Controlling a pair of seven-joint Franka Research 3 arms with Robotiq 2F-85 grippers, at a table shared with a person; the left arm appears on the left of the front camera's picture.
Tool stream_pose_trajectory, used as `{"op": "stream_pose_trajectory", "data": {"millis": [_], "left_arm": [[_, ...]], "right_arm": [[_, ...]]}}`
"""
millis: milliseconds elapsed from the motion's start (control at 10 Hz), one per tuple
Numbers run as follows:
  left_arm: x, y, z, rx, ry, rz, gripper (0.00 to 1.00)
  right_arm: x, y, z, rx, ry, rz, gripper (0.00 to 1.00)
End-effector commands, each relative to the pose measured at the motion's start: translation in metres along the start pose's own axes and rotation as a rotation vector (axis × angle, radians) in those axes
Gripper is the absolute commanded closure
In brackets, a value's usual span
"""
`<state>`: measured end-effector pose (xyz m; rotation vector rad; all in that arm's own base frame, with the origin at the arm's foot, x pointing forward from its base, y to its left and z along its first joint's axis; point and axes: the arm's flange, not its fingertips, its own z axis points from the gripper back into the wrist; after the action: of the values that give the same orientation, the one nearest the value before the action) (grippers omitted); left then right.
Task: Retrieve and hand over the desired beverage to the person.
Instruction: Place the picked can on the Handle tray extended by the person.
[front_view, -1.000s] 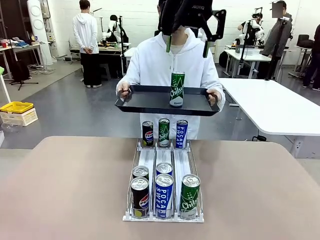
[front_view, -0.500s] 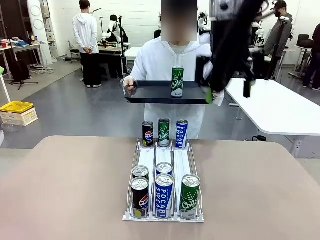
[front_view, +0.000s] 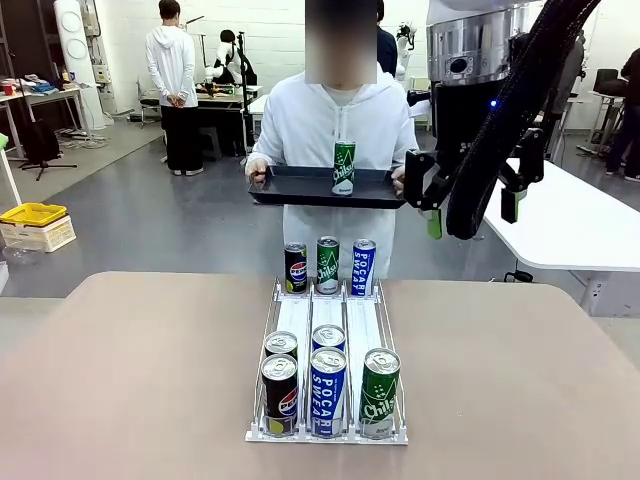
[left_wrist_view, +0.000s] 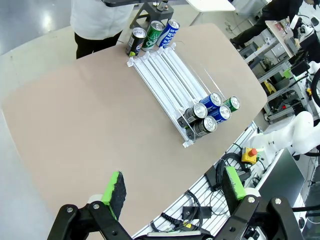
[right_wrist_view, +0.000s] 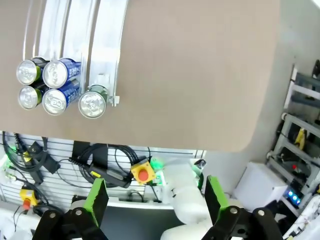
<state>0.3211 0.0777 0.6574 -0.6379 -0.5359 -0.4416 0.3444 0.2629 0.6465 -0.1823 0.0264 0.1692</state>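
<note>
The person (front_view: 345, 115) in a white hooded jacket stands at the far side of the table, holding a black tray (front_view: 300, 187) with both hands. A green can (front_view: 343, 167) stands upright on it. My right gripper (front_view: 470, 212) hangs open and empty in the air, just right of the tray. On the table a clear rack (front_view: 300, 315) holds Pepsi, Pocari Sweat and green cans at its near end (front_view: 328, 390) and far end (front_view: 328, 265). My left gripper (left_wrist_view: 174, 185) is open, high above the table's edge, far from the rack (left_wrist_view: 165, 70).
A white table (front_view: 560, 215) stands behind to the right and a yellow crate (front_view: 33, 215) on the floor at left. Other people stand farther back. From above, the right wrist view shows the rack's near cans (right_wrist_view: 55, 87) and a red stop button (right_wrist_view: 144, 175) below the table edge.
My right arm has swung away from in front of the person, to the right and down beside the tray. The person has drawn the tray, with its green can, slightly back.
</note>
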Motion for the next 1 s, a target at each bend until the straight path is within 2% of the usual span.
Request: {"op": "stream_pose_trajectory", "data": {"millis": [0,500,600,700,800,900], "left_arm": [[-0.001,0.001,0.002,-0.011,-0.005,-0.022,0.0],[-0.001,0.001,0.002,-0.011,-0.005,-0.022,0.0],[-0.001,0.001,0.002,-0.011,-0.005,-0.022,0.0],[-0.001,0.001,0.002,-0.011,-0.005,-0.022,0.0],[-0.001,0.001,0.002,-0.011,-0.005,-0.022,0.0],[-0.001,0.001,0.002,-0.011,-0.005,-0.022,0.0]], "right_arm": [[0.001,0.0,0.003,-0.003,0.008,0.014,0.0],[0.0,0.0,0.003,0.002,-0.003,0.002,0.0],[-0.019,-0.037,0.007,0.129,-0.041,0.089,0.0],[-0.048,-0.088,0.01,0.211,-0.16,0.149,0.0],[-0.074,-0.137,0.007,0.292,-0.273,0.102,0.0],[-0.101,-0.184,-0.002,0.42,-0.367,0.14,0.0]]}}
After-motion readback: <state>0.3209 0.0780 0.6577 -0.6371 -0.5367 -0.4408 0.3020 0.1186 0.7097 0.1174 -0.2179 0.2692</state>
